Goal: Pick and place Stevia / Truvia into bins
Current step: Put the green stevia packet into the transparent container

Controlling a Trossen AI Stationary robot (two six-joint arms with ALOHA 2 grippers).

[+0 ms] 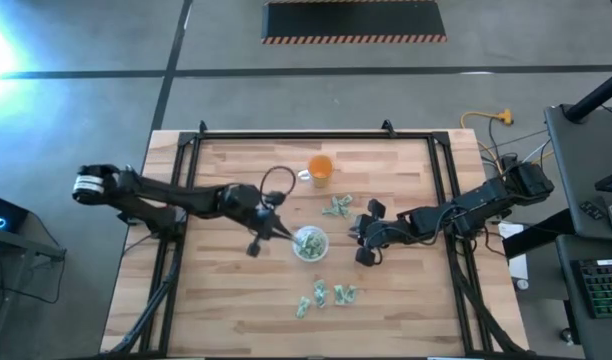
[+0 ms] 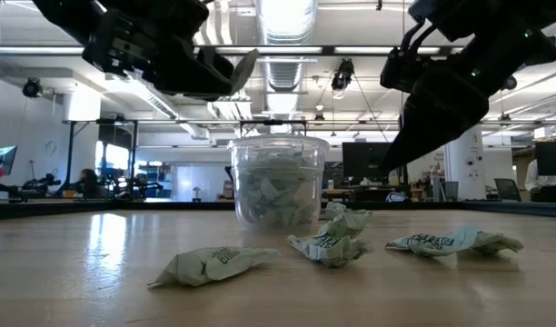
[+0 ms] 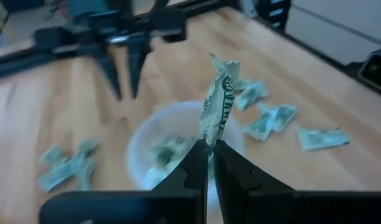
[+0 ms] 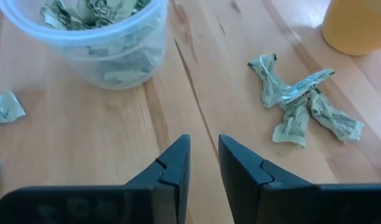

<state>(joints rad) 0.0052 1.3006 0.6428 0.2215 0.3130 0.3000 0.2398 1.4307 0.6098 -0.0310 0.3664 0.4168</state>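
One crumpled sachet pinched at its lower end in left gripper, jaws fully closed, above clear cup, already part-filled. Right gripper narrowly parted, empty, beside cup. Loose sachets near cup: light, limp paper; grip mid-body or a raised fold.

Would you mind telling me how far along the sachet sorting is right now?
Done: the cup already holds a heap of sachets. In hand: the left gripper is shut on one sachet above the cup. The right gripper hangs open and empty beside it. Left: a cluster near the orange cup and several loose sachets at the table's front.
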